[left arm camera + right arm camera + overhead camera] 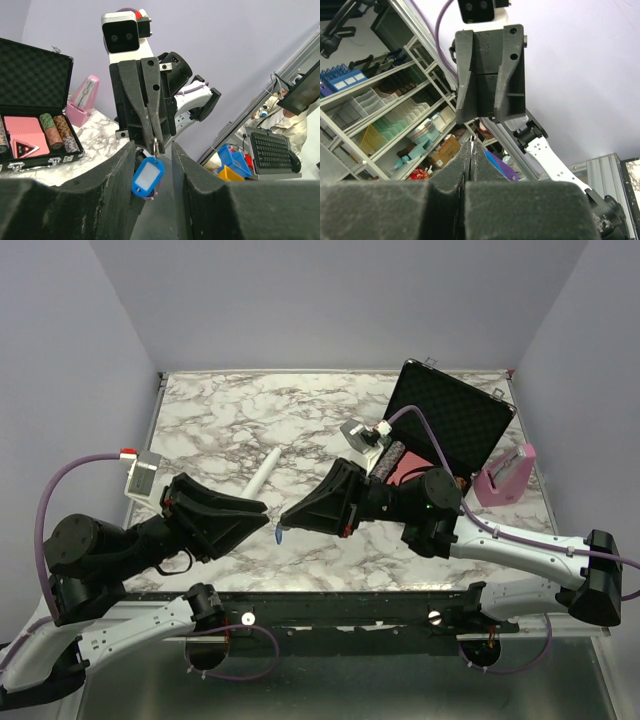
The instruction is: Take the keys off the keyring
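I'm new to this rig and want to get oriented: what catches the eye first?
Above the middle of the marble table the right gripper, shut on a small keyring, meets the open left gripper tip to tip, a blue key tag dangling from the ring just beyond the left fingertips. At the far right stands an open black case with poker chips, a pink metronome beside it.

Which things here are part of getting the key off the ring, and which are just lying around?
In the job: blue key; keyring; right gripper, pinching the keyring; left gripper, open just short of the key.
Lying about: white stick tool; poker chip case; pink metronome.
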{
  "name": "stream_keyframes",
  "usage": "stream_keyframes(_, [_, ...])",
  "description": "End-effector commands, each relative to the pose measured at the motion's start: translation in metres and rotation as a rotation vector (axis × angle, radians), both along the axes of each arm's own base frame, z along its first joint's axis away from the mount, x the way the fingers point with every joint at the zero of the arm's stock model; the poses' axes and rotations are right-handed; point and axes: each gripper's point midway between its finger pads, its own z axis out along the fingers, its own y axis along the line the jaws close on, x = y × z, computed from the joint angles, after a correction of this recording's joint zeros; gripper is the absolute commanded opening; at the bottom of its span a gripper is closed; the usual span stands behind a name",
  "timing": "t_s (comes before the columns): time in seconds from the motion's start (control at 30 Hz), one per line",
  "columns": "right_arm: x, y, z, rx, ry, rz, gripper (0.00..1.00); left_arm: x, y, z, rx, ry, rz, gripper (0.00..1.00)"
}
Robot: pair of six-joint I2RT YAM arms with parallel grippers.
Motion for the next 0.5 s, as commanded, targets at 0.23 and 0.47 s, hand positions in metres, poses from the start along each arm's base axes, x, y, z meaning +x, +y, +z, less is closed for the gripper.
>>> stream_keyframes(0.23, [0.0028,0.0058,-0.0038,-0.031,-0.014,-0.031,0.01,0.003,-0.0136,-0.0063,0.042,0.021,-0.026,0.29])
stream_keyframes(0.47, [0.0023,0.0018,-0.0009,-0.024,-0.026,-0.042,0.01,0.0035,-0.0106,-0.008,0.046,0.03,-0.015,0.31])
